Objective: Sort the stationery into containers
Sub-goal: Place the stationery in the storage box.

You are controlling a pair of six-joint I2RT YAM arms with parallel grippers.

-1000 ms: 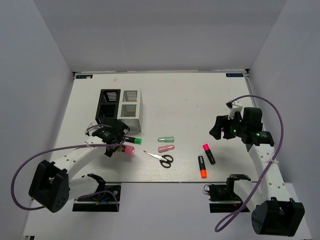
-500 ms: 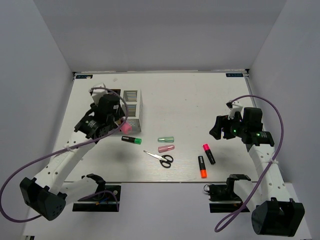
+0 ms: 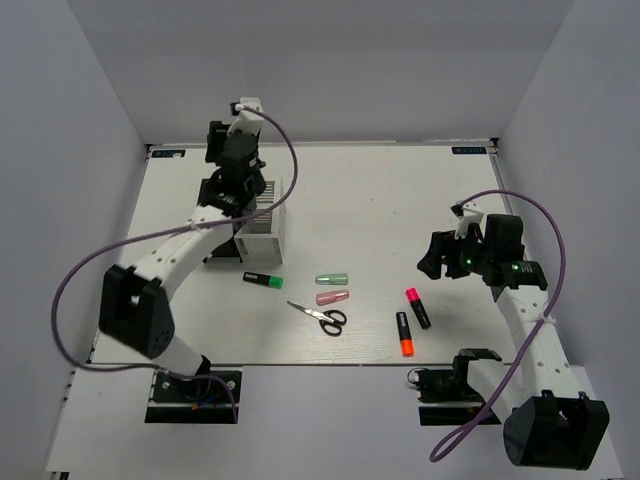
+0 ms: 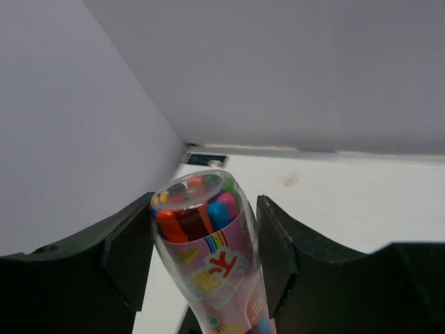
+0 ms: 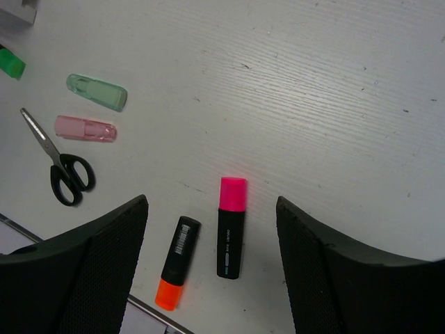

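The pink tube [image 4: 201, 209], clear-ended with coloured sticks packed inside, is clamped upright between the fingers of the left tool [image 4: 204, 240]. The grip sits on its sides so the rounded end points up and the other end can go down first. From the overhead view this tool hangs high at the far side of the surface [image 3: 380, 200], beyond the black organiser [image 3: 262, 232]. My guess is that the height is there to clear the mesh walls before the drop. Which compartment it is meant for I cannot tell.

Well nearer than this tool, loose on the surface, lie the green-capped marker [image 3: 263, 280], the green capsule [image 3: 331, 279], the pink capsule [image 3: 332, 297] and the scissors [image 3: 320, 316].

The right tool [image 5: 211, 202] is spread wide and holds nothing. It hovers with the pink-capped marker [image 5: 231, 226] right under its gap and the orange-capped marker [image 5: 177, 271] just beside that. It looks lined up for one of them.
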